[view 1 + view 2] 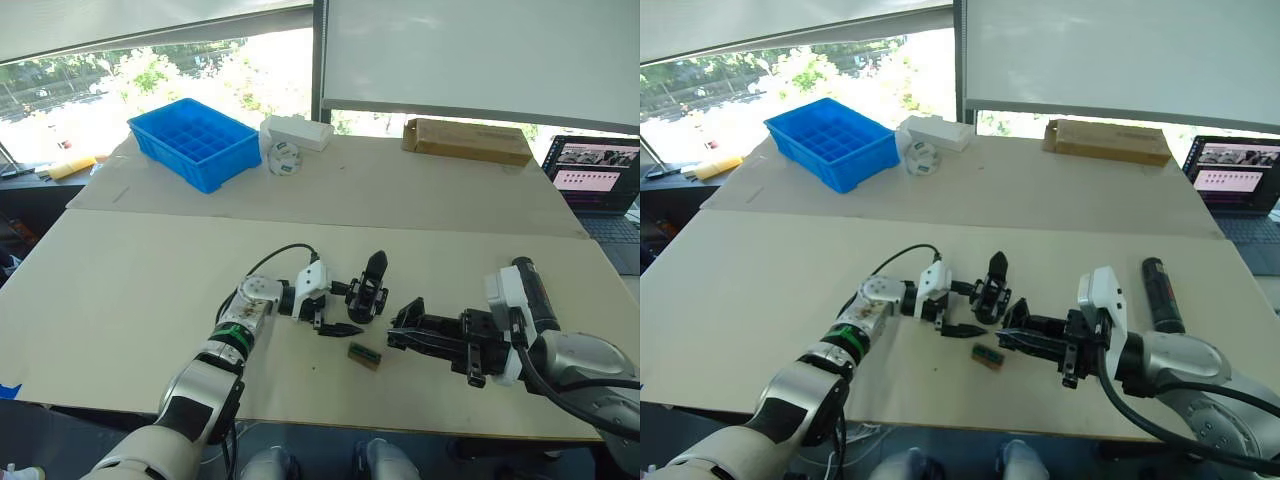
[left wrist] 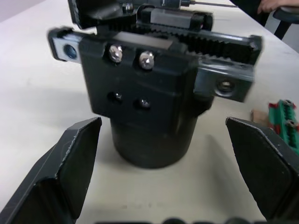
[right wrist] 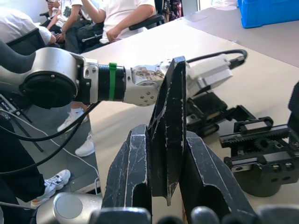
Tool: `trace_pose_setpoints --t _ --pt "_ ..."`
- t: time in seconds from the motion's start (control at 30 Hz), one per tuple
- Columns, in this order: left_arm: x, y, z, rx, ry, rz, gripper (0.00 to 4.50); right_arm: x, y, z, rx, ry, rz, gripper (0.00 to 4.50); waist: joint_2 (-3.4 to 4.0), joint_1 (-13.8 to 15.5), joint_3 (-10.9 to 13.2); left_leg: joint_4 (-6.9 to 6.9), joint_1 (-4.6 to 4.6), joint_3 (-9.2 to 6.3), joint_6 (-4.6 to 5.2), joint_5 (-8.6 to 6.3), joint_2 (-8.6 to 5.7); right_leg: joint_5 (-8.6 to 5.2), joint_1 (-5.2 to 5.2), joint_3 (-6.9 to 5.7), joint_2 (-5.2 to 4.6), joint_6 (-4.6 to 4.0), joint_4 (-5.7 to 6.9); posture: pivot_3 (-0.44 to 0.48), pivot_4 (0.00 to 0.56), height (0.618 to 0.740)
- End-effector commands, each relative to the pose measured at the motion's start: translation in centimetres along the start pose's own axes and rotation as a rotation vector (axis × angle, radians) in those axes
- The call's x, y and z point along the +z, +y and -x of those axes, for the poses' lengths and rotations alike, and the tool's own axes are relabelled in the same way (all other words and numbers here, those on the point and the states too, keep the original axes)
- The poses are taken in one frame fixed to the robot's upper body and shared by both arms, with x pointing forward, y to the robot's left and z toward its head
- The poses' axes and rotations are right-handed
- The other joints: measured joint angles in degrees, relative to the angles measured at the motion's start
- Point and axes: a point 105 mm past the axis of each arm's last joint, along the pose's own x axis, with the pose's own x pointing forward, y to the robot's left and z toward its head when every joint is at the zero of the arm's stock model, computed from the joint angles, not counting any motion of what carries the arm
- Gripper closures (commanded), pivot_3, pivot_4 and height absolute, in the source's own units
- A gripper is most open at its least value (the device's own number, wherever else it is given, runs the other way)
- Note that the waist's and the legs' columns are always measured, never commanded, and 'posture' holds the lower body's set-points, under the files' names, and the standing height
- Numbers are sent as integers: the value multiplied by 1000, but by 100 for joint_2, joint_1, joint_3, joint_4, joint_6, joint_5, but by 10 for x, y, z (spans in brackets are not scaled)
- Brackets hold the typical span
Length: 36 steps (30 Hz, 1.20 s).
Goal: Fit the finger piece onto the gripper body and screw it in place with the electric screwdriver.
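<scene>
Gripper body (image 1: 370,288) stands mid-table, well back from the near edge, both grippers close by it. Left gripper (image 1: 335,310) jaws wide, one finger each side of its round base. Right gripper (image 3: 164,154) pinches the finger piece (image 3: 168,126), just beside the body. Green block (image 1: 364,355) lies between grippers. Screwdriver (image 1: 1158,293) lies off right. Blue bin (image 1: 195,143) at far left; can't tell what's inside.
</scene>
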Motion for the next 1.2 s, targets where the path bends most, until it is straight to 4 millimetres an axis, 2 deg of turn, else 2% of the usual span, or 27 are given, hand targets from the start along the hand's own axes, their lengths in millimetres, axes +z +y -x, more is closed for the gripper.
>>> trace_pose_setpoints --t 0.03,0.23,0.4,0.6,0.77,0.9,1.2 --pt "7 4 -6 10 0 -38 0 9 6 -1 3 -28 53 4086 0 0 0 1 0 0 2 -1 0 1 0 1 -3 2 -1 0 150 740" --pt "5 4 -11 9 4 -17 0 8 7 -1 -9 -26 49 4086 0 20 0 6 -2 0 12 -7 -2 8 5 -4 -8 13 -10 0 150 740" --pt "0 -2 -11 -21 16 -18 2172 7 5 -1 -24 -30 51 4086 0 14 0 6 -3 0 17 -10 -3 15 10 -5 -9 23 -27 0 150 740" --pt "-2 -5 -11 -21 15 -36 2218 14 -8 -5 -59 -70 110 4086 1 -2 -1 7 -7 1 19 -11 -4 22 11 -6 -5 28 -40 0 150 740" --pt "-5 -7 -9 -11 21 -47 2218 20 -37 -19 -109 -95 190 4086 4 -12 -2 8 -5 3 19 -11 -4 25 13 -3 -2 29 -43 0 150 740" --pt "-9 -5 -8 13 53 -47 2218 19 -53 -32 -108 -83 240 4086 6 -7 -4 8 -6 4 18 -10 -4 25 12 -9 3 29 -42 0 150 740" --pt "-12 -3 -8 40 72 -13 2218 11 -54 -58 -21 -54 270 4086 7 -5 -4 18 -6 8 18 -9 -7 30 17 -7 2 35 -39 0 150 740"
